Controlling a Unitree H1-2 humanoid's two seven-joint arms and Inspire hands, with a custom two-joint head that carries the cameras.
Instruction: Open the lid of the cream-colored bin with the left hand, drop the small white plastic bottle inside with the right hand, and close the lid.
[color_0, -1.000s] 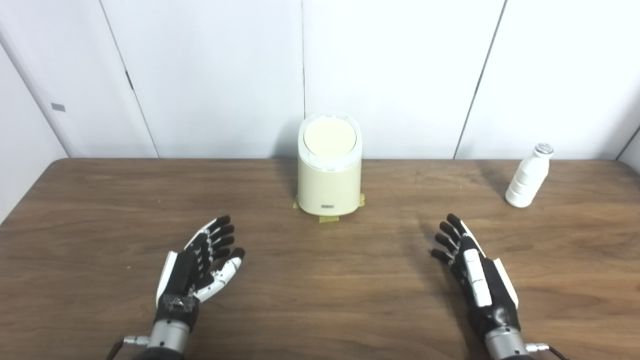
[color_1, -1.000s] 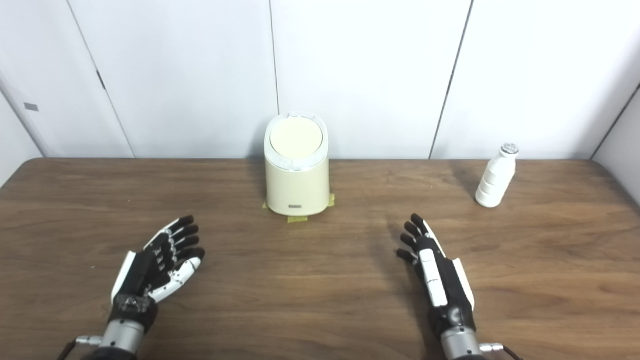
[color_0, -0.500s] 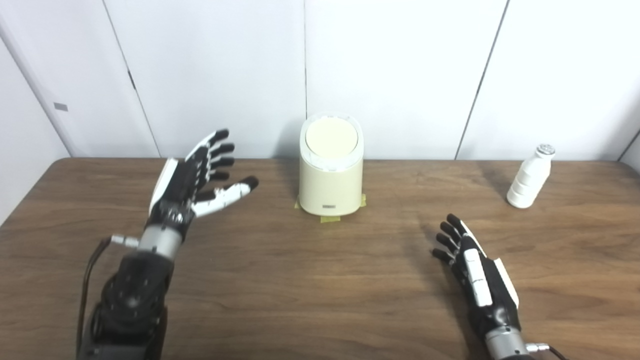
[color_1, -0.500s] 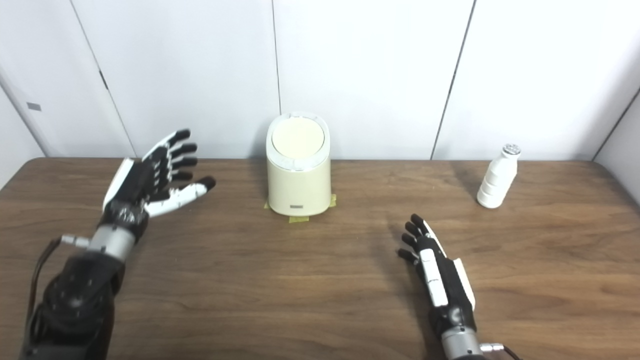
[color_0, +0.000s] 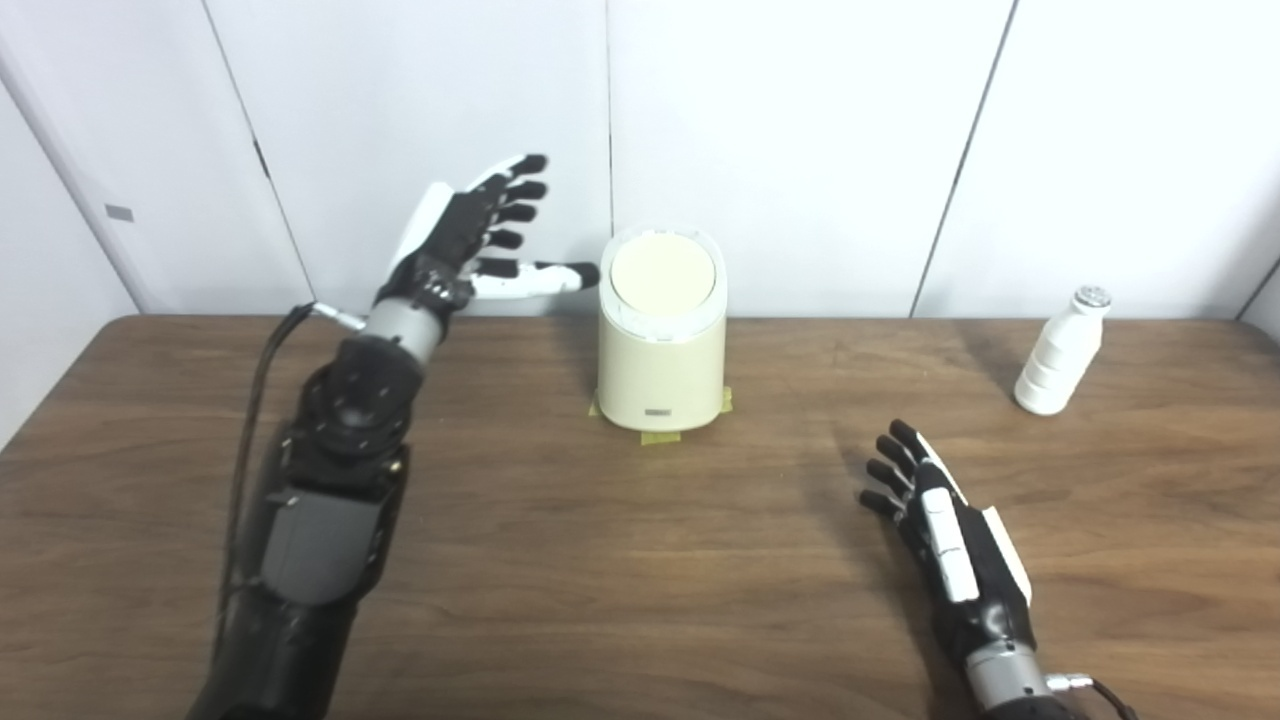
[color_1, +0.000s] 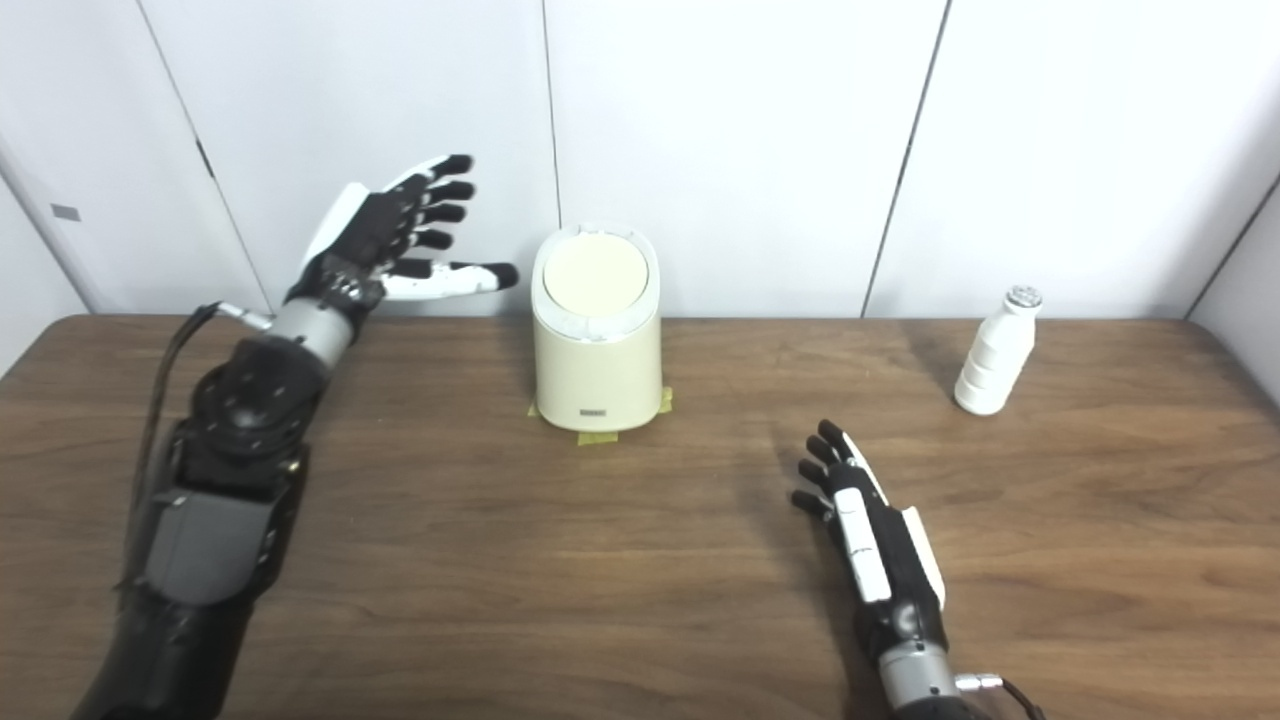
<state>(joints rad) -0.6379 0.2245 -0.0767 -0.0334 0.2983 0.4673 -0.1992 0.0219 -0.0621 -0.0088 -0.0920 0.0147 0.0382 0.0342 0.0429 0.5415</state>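
The cream bin (color_0: 660, 340) stands upright, lid shut, on tape patches (color_0: 657, 437) near the desk's (color_0: 600, 580) far edge. The left hand (color_0: 470, 240) hovers just beside its rim, fingers (color_0: 515, 190) spread and holding nothing. The white bottle (color_0: 1055, 352) stands upright far right, well apart. The right hand (color_0: 945, 535) rests low, released, with bare wood between it and the bottle.

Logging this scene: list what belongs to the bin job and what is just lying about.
Belongs to the job:
cream bin
its lid, shut
white bottle, upright
left hand, open, raised beside the bin
right hand, open

Just there:
yellow tape under the bin
table
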